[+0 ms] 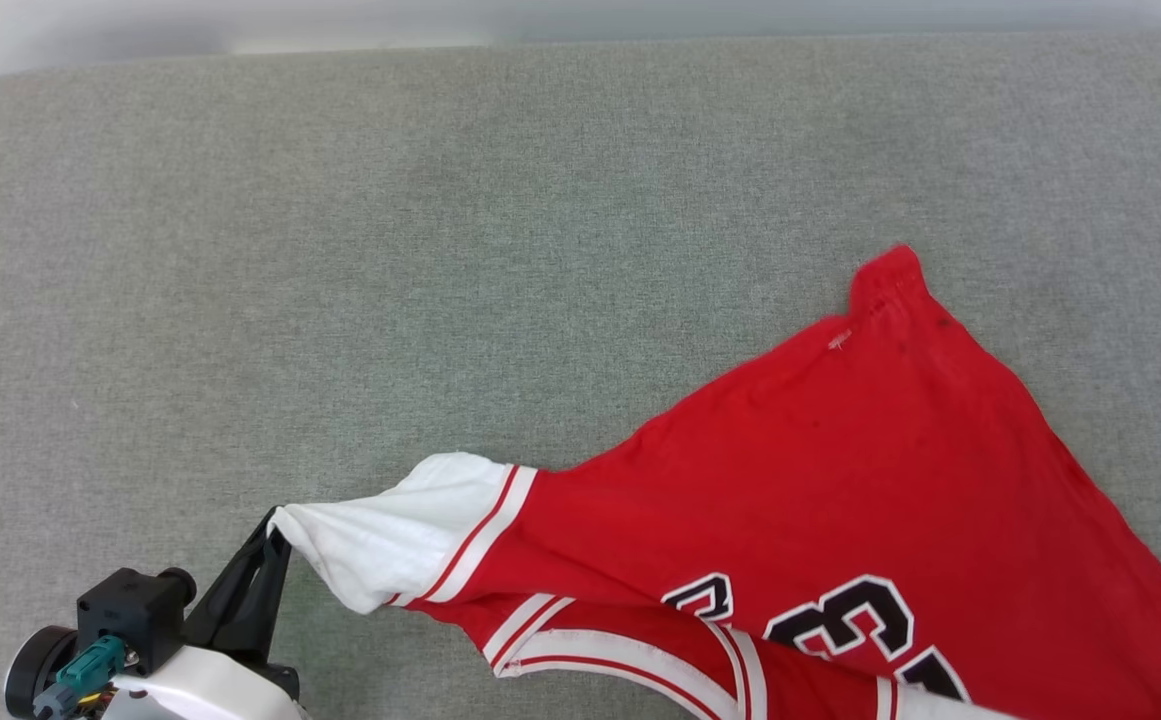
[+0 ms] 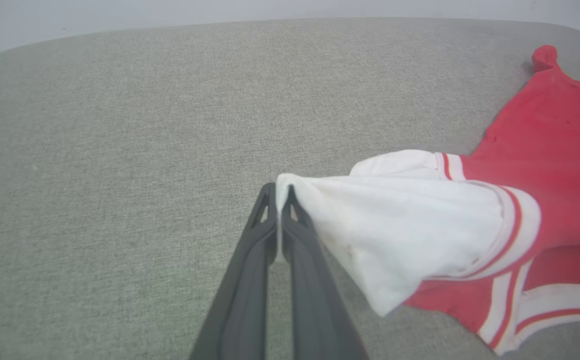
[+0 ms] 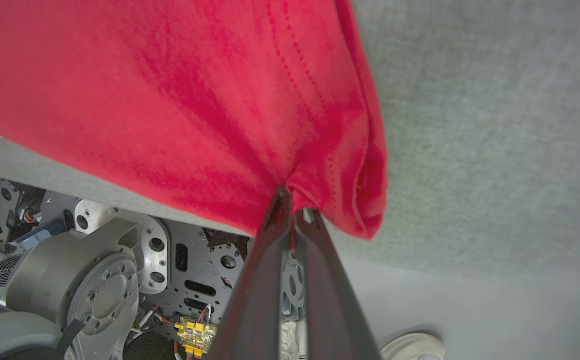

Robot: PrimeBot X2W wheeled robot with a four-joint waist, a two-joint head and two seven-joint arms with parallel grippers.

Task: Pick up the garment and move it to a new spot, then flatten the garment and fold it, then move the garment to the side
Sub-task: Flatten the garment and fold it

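A: Gripper status?

B: I see the left gripper (image 1: 274,522), two long dark fingers, pinched together on the cuff edge of the white sleeve (image 2: 409,225). The cloth enters right at the tips and there is no gap between the jaws.

A: Right one?

B: The right gripper (image 3: 293,200) is clamped too, on a bunched fold of red cloth beside a stitched hem. The fabric puckers into the tips.

A: Where's the garment?

B: The garment (image 1: 840,470) is a red jersey-style T-shirt with white short sleeves, red-and-white striped trim and black white-outlined lettering. It runs from the left fingertips off to that gripper's right. The sleeve is drawn to a point at the tips. The body lies spread on the grey-green woven fabric surface (image 1: 440,250), with one red corner at the end farthest from the left gripper.

A: Lettering?

B: Face up, well right of the left gripper, partly cut off by the head view's bottom edge.

A: Anything else near the right tool?

B: Left of its fingers, under the cloth, I see the robot's grey metal base (image 3: 105,280) and a small yellow connector block (image 3: 195,335). Grey surface lies to the fingers' right.
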